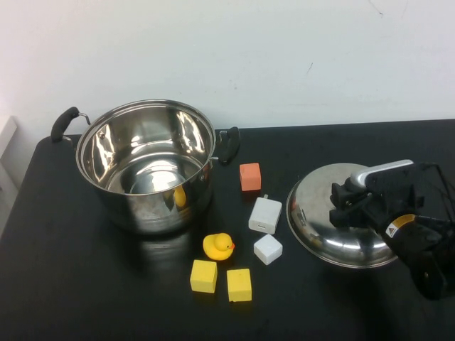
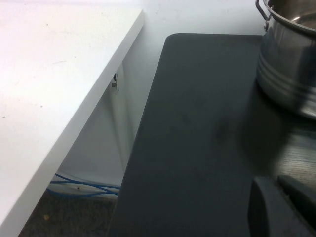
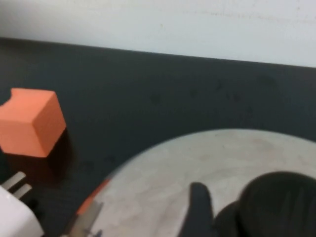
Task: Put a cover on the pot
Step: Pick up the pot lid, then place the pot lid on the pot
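The pot (image 1: 146, 167) is a big shiny steel stockpot with black side handles, standing open at the table's back left. Its wall also shows in the left wrist view (image 2: 289, 64). The domed steel lid (image 1: 320, 213) lies flat on the table at the right. My right gripper (image 1: 352, 202) hangs over the lid's middle and hides the knob in the high view. In the right wrist view one finger (image 3: 197, 210) stands just beside the black knob (image 3: 281, 202), with the jaws open around it. My left gripper (image 2: 279, 202) is out of the high view, shut and empty, high over the table's left end.
Between pot and lid lie an orange cube (image 1: 250, 176), a white charger (image 1: 265, 214), a white cube (image 1: 268, 249), a yellow duck (image 1: 218, 246) and two yellow cubes (image 1: 203, 275) (image 1: 239, 285). A white table (image 2: 49, 74) stands beyond the black table's left edge.
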Controlling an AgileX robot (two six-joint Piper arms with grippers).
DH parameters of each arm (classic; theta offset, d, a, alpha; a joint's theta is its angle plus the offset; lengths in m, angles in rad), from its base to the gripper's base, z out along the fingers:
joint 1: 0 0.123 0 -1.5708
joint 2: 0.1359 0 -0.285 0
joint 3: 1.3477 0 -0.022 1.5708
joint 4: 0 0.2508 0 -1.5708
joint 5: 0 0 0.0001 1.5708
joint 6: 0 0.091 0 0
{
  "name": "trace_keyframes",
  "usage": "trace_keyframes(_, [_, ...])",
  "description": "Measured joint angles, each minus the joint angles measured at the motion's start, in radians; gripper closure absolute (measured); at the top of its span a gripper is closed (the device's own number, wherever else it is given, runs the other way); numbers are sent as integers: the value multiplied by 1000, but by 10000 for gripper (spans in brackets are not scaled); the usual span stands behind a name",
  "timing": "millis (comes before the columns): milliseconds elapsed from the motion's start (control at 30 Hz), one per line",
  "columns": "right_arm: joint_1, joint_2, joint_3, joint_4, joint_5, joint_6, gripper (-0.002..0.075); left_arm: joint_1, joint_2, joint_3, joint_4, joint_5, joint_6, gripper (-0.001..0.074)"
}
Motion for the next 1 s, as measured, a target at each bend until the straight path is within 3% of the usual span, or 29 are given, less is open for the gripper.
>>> trace_keyframes(133, [0,5,-7,2,-16,0,387,0,0,0,0,0,0,736])
trace_keyframes(400, [1,-128,26,12,69,-7,384,0,0,0,0,0,0,736])
trace_keyframes(667, [9,-623,33,38,449,-95,384,0,0,0,0,0,0,736])
trace_keyframes(833, [82,-810,-56,18,697,-95,384,0,0,0,0,0,0,736])
trace_keyframes(1000, [191,-742,-231,-2,807,-95,384,0,0,0,0,0,0,736])
